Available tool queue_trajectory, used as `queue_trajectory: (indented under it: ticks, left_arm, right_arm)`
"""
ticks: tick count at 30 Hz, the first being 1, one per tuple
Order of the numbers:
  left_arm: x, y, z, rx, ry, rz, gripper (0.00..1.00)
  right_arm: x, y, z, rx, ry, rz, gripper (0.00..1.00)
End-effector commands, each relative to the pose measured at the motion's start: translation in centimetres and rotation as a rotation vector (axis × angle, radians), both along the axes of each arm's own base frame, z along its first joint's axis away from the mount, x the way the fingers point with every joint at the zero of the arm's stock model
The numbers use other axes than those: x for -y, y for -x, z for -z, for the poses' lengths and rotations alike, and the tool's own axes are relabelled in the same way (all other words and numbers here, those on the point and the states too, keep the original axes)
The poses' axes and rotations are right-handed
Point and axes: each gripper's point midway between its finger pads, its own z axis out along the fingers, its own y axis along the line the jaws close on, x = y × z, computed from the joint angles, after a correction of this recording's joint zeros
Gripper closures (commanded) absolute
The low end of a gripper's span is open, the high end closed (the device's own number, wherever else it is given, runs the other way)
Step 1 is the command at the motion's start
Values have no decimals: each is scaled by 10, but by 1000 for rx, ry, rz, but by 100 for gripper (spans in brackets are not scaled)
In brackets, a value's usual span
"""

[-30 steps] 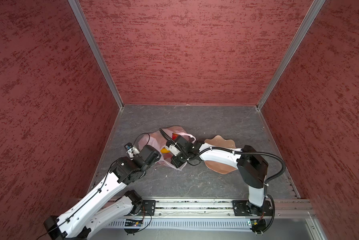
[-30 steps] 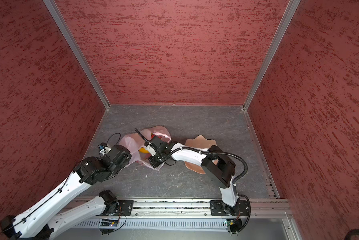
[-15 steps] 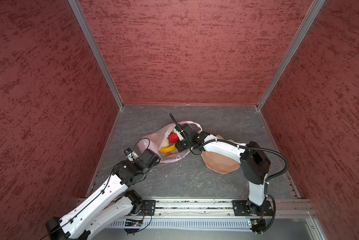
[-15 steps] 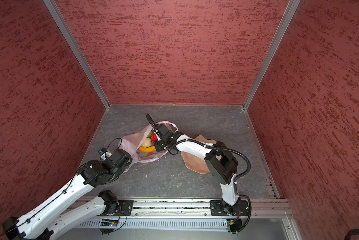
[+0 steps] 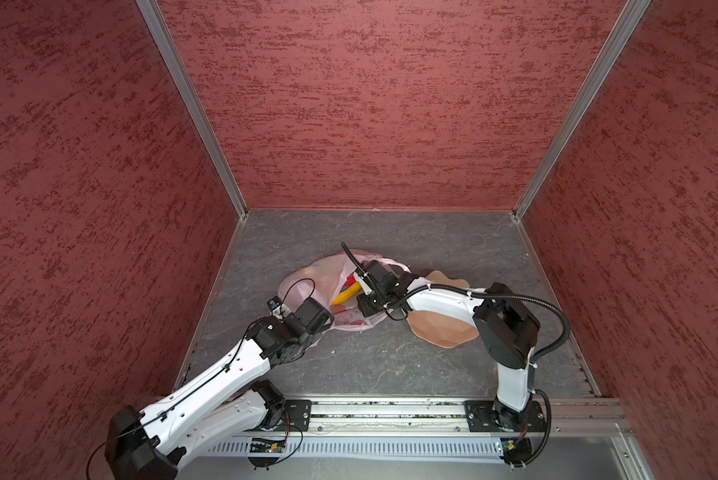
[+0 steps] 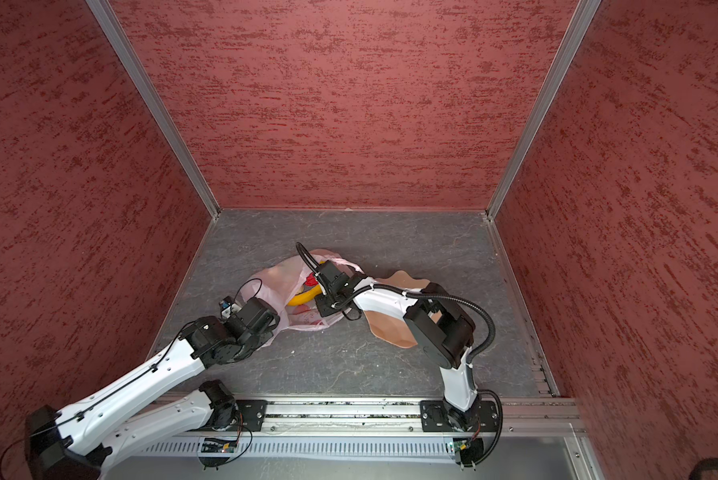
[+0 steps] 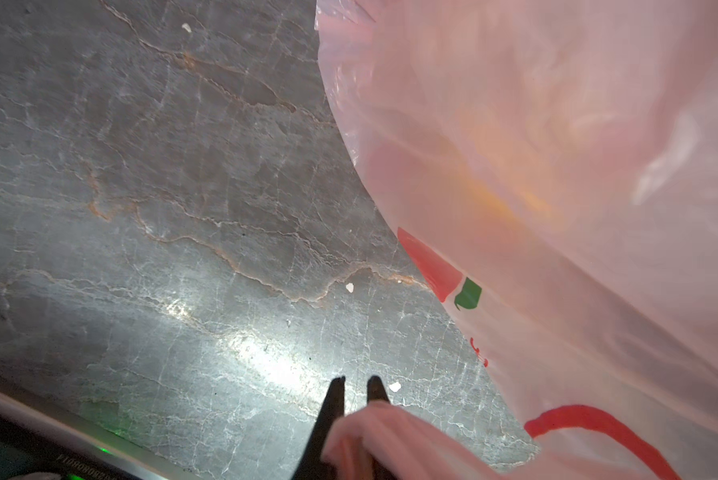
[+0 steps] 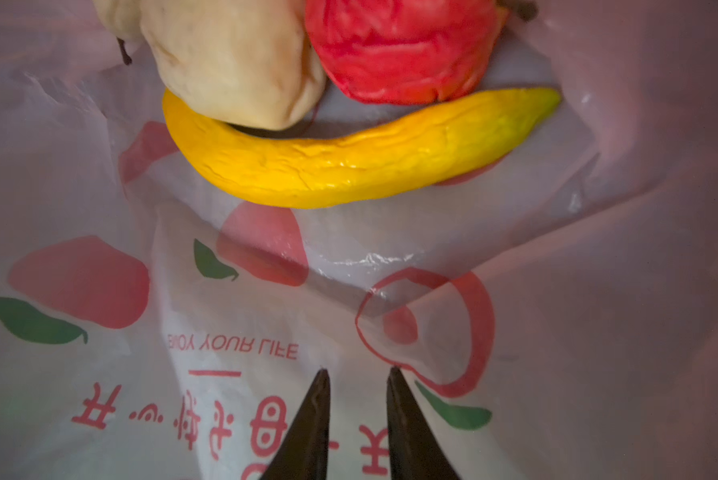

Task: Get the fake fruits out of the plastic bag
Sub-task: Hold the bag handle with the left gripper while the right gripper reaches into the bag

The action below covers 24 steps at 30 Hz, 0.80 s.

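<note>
Right wrist view takes us inside the bag (image 8: 598, 316): the right claw (image 8: 358, 370) is parted a little and empty, aimed at the banana (image 8: 349, 166), which lies with a red fruit (image 8: 399, 50) and a beige lump (image 8: 232, 62), all deep in the bag. Left claw (image 7: 356, 379) is pinched shut on the bag's edge. Reaching step, I'd say; next, advance, straddle the banana, close.

Both top views overlook everything; both wrist cameras closely face the plastic bag (image 8: 598, 332).
</note>
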Motion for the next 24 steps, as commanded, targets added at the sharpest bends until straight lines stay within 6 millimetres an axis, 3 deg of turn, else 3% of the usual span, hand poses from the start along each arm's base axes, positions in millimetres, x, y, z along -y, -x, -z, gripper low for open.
queue_trajectory:
  ticks: [1, 8, 14, 24]
  left_arm:
    - [2, 3, 5, -6, 8, -12, 87]
    - [-7, 19, 16, -48, -36, -25, 87]
    - [-10, 23, 14, -42, -41, -39, 87]
    - [-20, 26, -7, 20, -14, -55, 87]
  right_arm:
    - [0, 0, -11, 16, -24, 14, 74]
    - [-2, -29, -45, 165, -29, 65, 64]
    - [-15, -53, -56, 235, -59, 112, 58]
    - [-41, -87, -51, 322, -65, 99, 33]
